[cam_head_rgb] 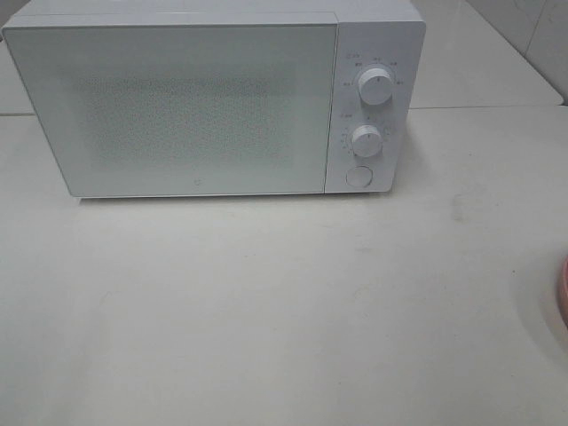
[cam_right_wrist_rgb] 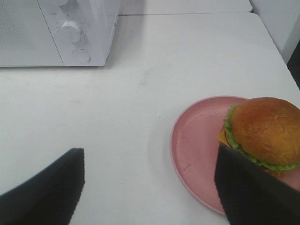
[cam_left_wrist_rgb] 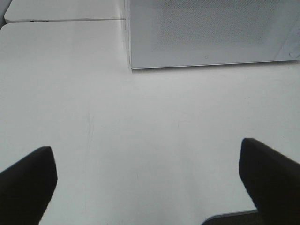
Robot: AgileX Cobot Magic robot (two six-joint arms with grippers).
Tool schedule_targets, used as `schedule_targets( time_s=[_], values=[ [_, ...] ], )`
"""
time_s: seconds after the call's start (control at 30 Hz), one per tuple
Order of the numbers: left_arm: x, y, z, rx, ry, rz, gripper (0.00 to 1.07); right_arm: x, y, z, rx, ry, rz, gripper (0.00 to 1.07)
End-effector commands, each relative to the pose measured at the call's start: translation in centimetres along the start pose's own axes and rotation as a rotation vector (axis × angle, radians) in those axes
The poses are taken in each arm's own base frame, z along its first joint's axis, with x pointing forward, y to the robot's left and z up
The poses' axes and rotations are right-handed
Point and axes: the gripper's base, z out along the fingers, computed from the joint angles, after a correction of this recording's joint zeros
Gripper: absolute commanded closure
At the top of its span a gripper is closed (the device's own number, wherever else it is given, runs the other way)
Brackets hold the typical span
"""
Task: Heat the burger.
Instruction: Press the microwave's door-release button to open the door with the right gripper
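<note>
A white box-shaped microwave oven (cam_head_rgb: 213, 98) stands on the pale white worktop (cam_head_rgb: 266, 302) and fills the upper part of the exterior high frame. Its speckled door is closed. On its control panel at the right, two white round knobs (cam_head_rgb: 376, 86) sit one above the other, with a round white button (cam_head_rgb: 358, 176) below them.

At the right edge of that frame, below the middle, only a sliver of a flat round pink plate (cam_head_rgb: 564, 293) shows. The right wrist view shows the whole scene there: the burger (cam_right_wrist_rgb: 265, 129), with its domed brown bun, green lettuce and yellow cheese, rests on the pink plate, off-centre towards one rim, well apart from the oven.

The right gripper (cam_right_wrist_rgb: 150, 159) is released, its dark fingers (cam_right_wrist_rgb: 47, 192) spread wide with nothing between them. One finger overlaps the burger's edge in the picture; whether it touches cannot be told.

The left gripper (cam_left_wrist_rgb: 146, 164) is likewise spread wide and empty above bare worktop, facing the oven door.
</note>
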Motion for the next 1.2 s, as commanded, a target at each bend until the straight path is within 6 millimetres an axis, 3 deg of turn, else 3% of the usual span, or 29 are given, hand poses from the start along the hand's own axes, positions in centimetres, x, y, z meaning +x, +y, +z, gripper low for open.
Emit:
schedule_targets(
  time_s=[0.03, 0.5, 0.73, 1.2],
  values=[
    [0.1, 0.0, -0.2, -0.002, -0.034, 0.002, 0.09, 0.2, 0.0, -0.3, -0.001, -0.041, 0.014, 0.32],
    [0.1, 0.0, -0.2, -0.002, -0.034, 0.002, 0.09, 0.0, 0.0, -0.4, -0.002, -0.05, 0.015, 0.32],
    [0.1, 0.0, -0.2, -0.002, -0.034, 0.002, 0.09, -1.4, 0.3, -0.6, -0.025, -0.063, 0.025, 0.32],
    [0.1, 0.0, -0.2, -0.002, -0.034, 0.002, 0.09, -4.8, 0.6, 2.9, -0.024, -0.052, 0.023, 0.32]
  ],
)
